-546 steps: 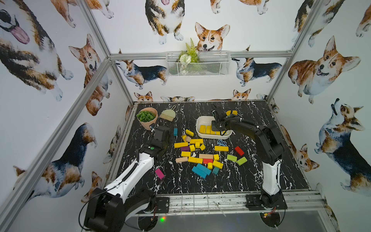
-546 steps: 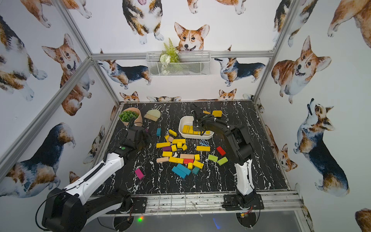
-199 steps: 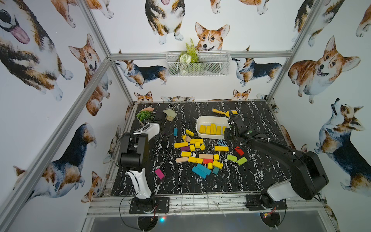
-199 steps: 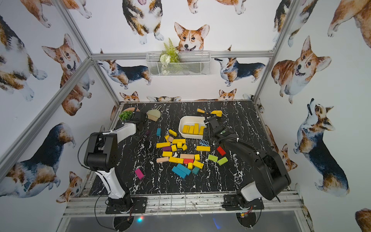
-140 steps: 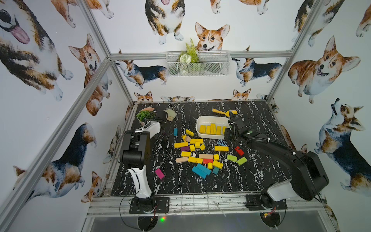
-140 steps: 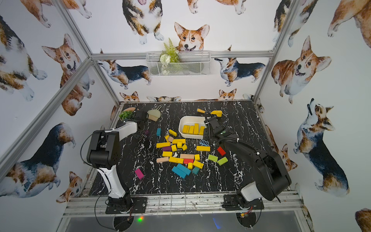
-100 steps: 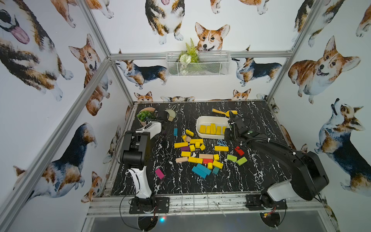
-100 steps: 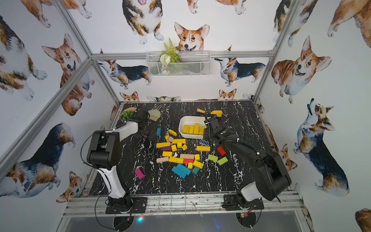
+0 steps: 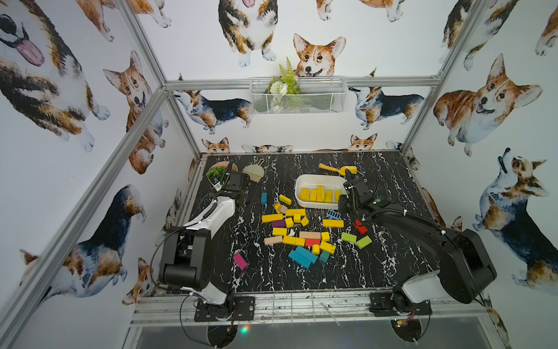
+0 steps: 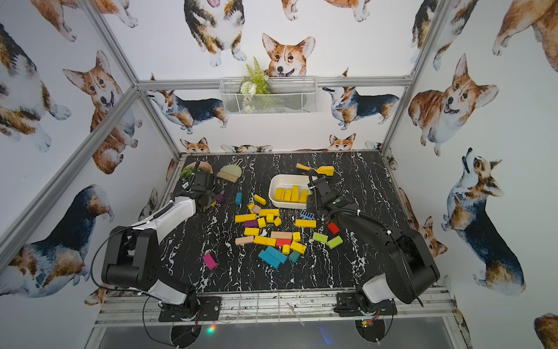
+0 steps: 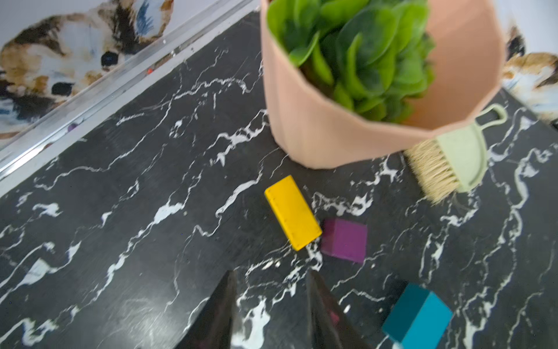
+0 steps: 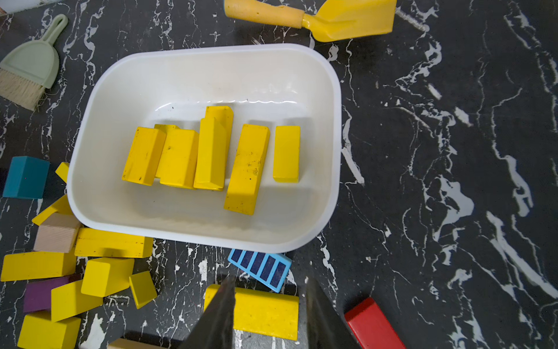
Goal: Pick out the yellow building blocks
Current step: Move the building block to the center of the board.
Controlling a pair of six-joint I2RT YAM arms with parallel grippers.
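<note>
Several yellow building blocks [image 12: 211, 154] lie side by side in the white tub [image 12: 196, 238], seen in both top views [image 9: 320, 195]. More yellow blocks [image 9: 271, 217] are scattered on the black marble table in front of it. My right gripper [image 12: 270, 284] hovers open just off the tub's near rim, over a yellow bar [image 12: 265, 312], and holds nothing. My left gripper [image 11: 271, 275] is open and empty at the back left. A lone yellow block [image 11: 293, 213] lies just ahead of it, touching a purple cube [image 11: 344, 240].
A pink pot with a green plant [image 11: 317, 130] and a green hand brush [image 11: 450, 163] stand close behind the lone block. A yellow toy shovel [image 9: 338, 169] lies behind the tub. Teal [image 9: 303, 256], red [image 9: 360, 226], green [image 9: 356, 240], magenta [image 9: 240, 260] and tan blocks lie among the yellow ones.
Since the earliest frames both arms have folded back: the right gripper left the tub, the left stayed at the back left. Over the last second the left wrist shifted slightly; the right stayed still.
</note>
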